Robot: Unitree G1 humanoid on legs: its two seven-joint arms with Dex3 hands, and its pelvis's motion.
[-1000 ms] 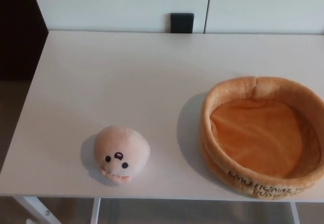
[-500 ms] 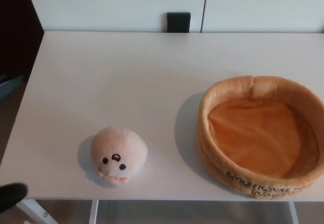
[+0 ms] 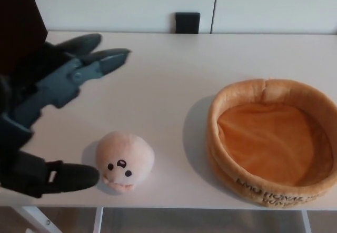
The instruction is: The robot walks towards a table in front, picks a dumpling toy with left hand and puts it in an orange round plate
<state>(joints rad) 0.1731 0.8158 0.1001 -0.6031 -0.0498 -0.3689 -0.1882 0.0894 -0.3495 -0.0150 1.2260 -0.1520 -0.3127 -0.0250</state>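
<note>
A peach plush dumpling toy (image 3: 125,161) with a small face sits near the front edge of the white table (image 3: 158,85). The orange round plush plate (image 3: 271,138) lies at the right, with nothing inside it. My left hand (image 3: 50,112) reaches in from the left and is open. Its two fingers (image 3: 97,62) stretch above and behind the toy, while the thumb (image 3: 71,176) lies just left of the toy, close to it. Nothing is held. The right hand does not show.
A small black block (image 3: 187,22) sits at the table's far edge against the white wall. A dark panel (image 3: 18,12) stands at the far left. White table legs (image 3: 31,220) show below the front edge.
My left hand has risen into view from the lower left and spread open around the toy's left side. The toy and the plate have stayed put.
</note>
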